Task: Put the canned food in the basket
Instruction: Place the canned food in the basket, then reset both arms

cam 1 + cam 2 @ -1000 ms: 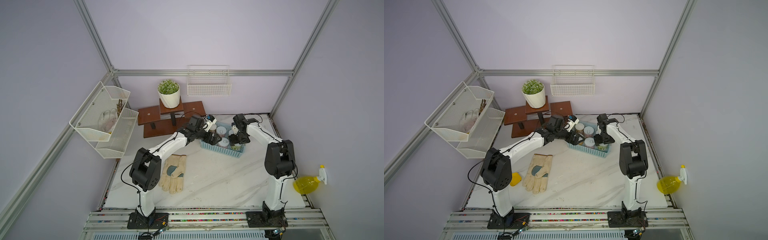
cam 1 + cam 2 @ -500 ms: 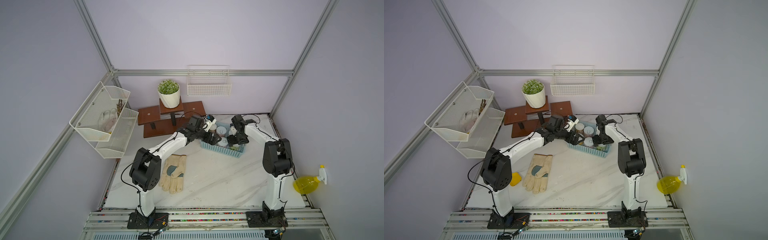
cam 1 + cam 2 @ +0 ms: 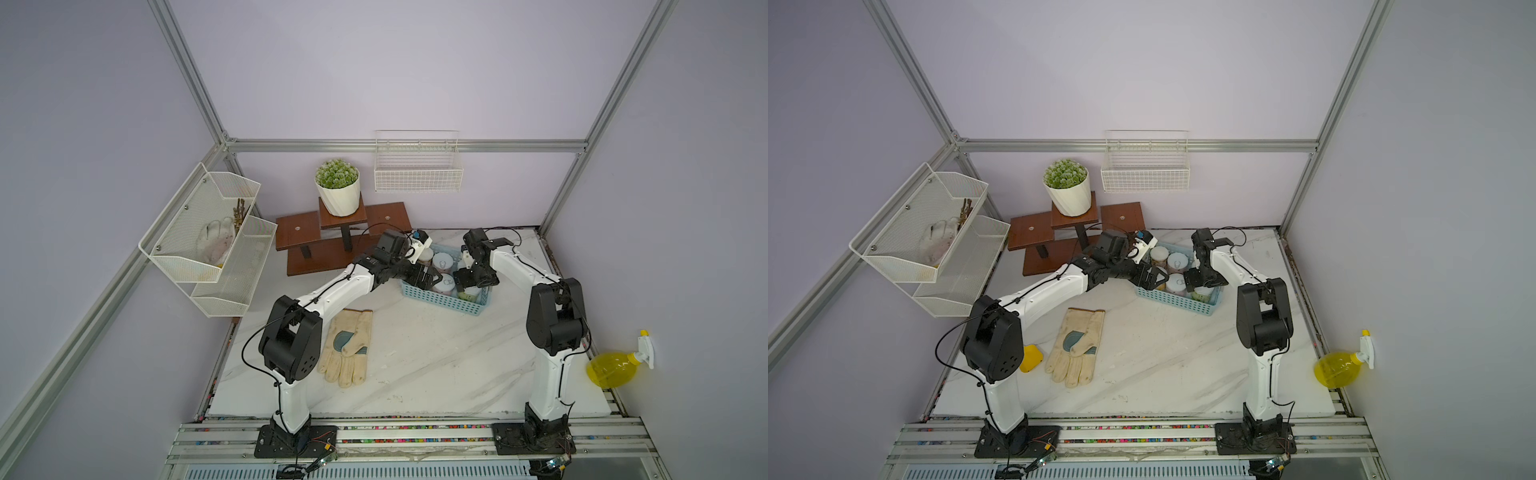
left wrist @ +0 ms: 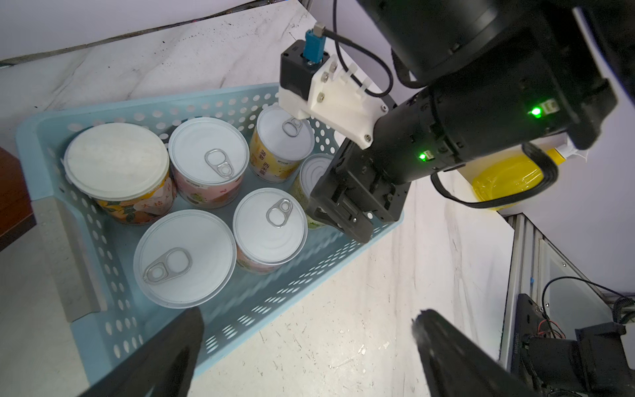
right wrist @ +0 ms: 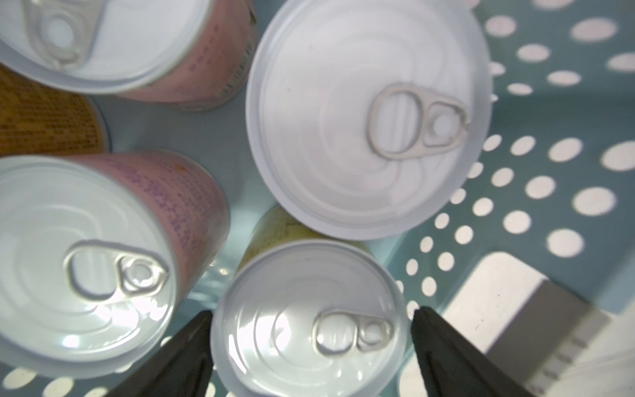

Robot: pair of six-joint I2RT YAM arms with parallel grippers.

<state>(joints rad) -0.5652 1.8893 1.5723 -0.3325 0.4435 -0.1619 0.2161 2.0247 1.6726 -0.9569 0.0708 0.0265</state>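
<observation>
- All six cans (image 4: pixel 209 165) are sitting upright in the basket (image 4: pixel 275 302). By my read the job's basically done, and what's left is backing out cleanly.
- Right gripper (image 5: pixel 311 311) is down inside the basket, fingers (image 5: pixel 178 354) spread either side of the corner can (image 5: pixel 302 343) and not squeezing it. Only slivers of gap, though.
- Left gripper (image 4: pixel 302 343) hangs just outside the basket's long wall, fingers wide apart with nothing between them.
- To do it well I'd open a touch wider, then lift straight up. With any sideways drift a finger could catch that can's rim, or bump the neighbour can or the perforated wall right beside it.
- I'd hold the left arm where it is, since the two wrists are close together over the basket.
- Views: the left wrist is the only one that gives the full count, plain white lid (image 4: pixel 117 161) included, though the right gripper covers part of one can.
- The right wrist is the only one showing those finger gaps.
- Both top views catch just a few lids because the arms block the rest. They do show no cans out on the table (image 3: pixel 436 365), just a glove (image 3: pixel 347 347) and a small yellow object.
</observation>
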